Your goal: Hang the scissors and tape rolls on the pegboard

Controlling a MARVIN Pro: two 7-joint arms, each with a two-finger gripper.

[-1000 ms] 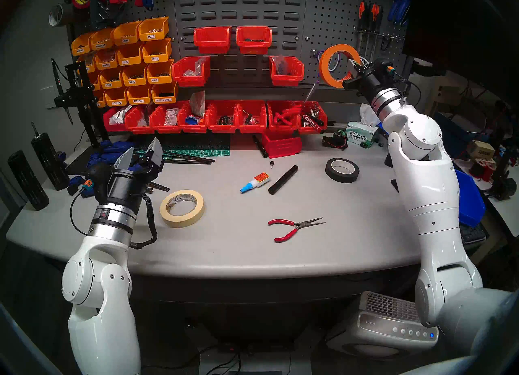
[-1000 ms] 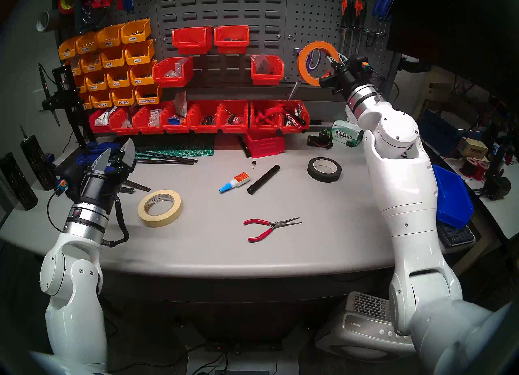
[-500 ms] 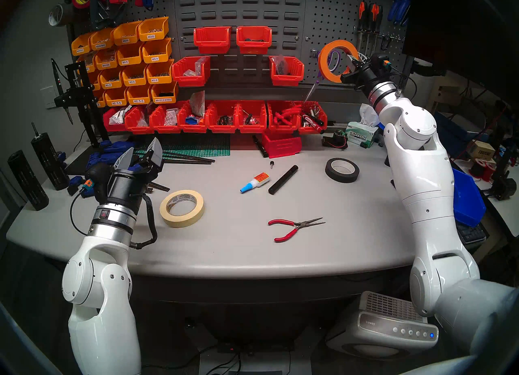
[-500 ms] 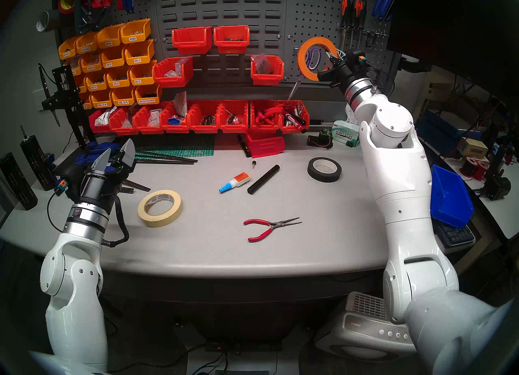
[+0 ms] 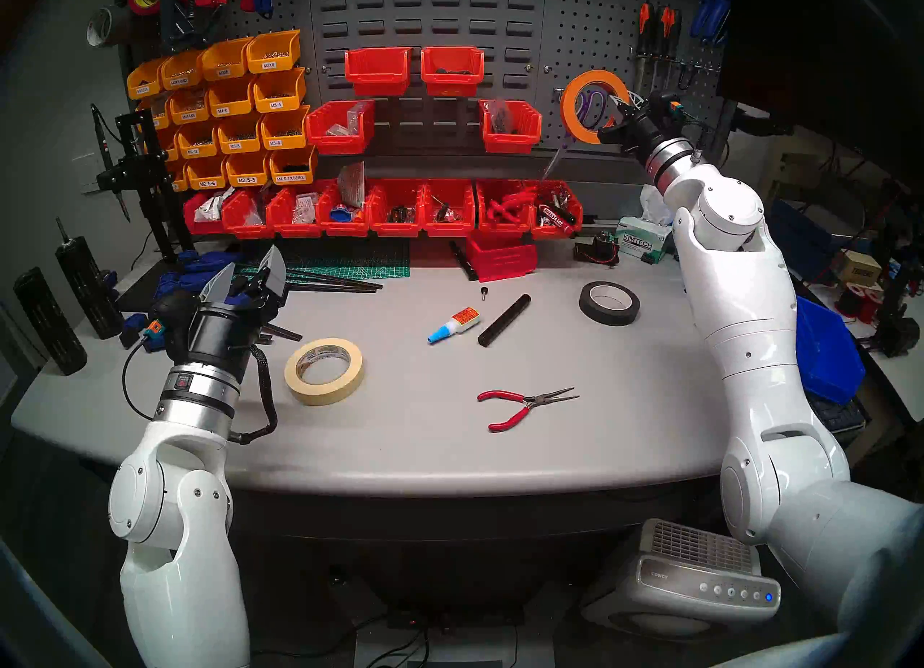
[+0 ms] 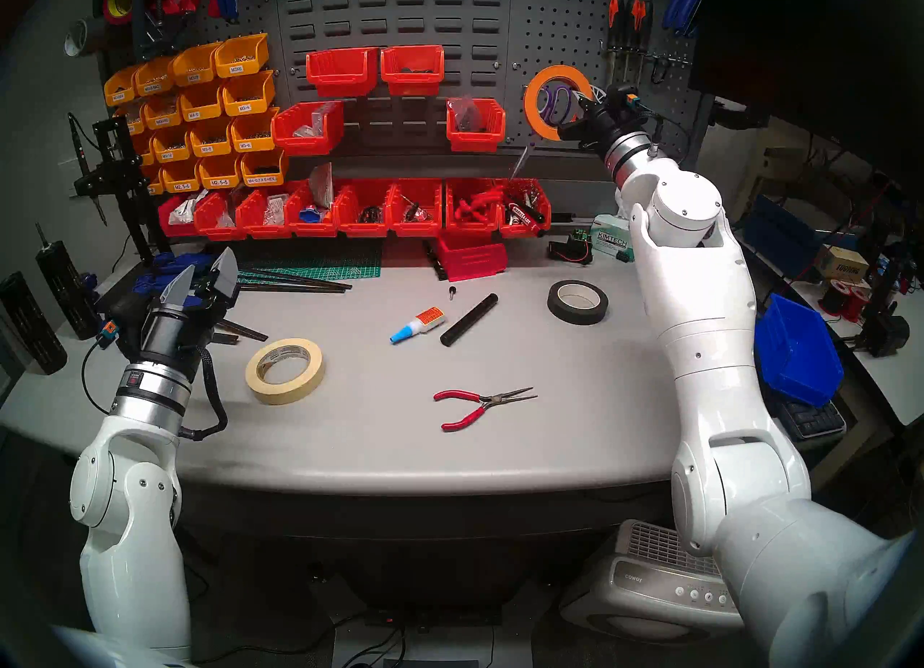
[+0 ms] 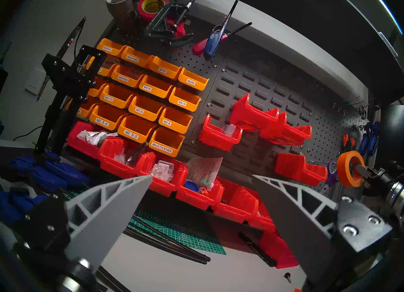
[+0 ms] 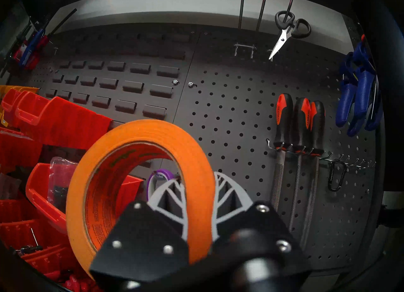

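While my right gripper (image 8: 200, 206) pinches the bright orange tape ring (image 5: 575, 102) upright before the dark grey perforated pegboard (image 5: 590, 32), purple-handled scissors (image 6: 556, 102) hang behind it; my left gripper (image 5: 252, 277) gapes empty, cream masking tape roll (image 5: 324, 371) lies on the table, red bins (image 5: 452, 69) hold small parts

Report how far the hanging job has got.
Done: the purple-handled scissors hang on the dark grey perforated pegboard. In hand: the right gripper grips the bright orange tape roll in front of them, not yet hung. Left: the cream masking tape roll on the grey table; left gripper open.
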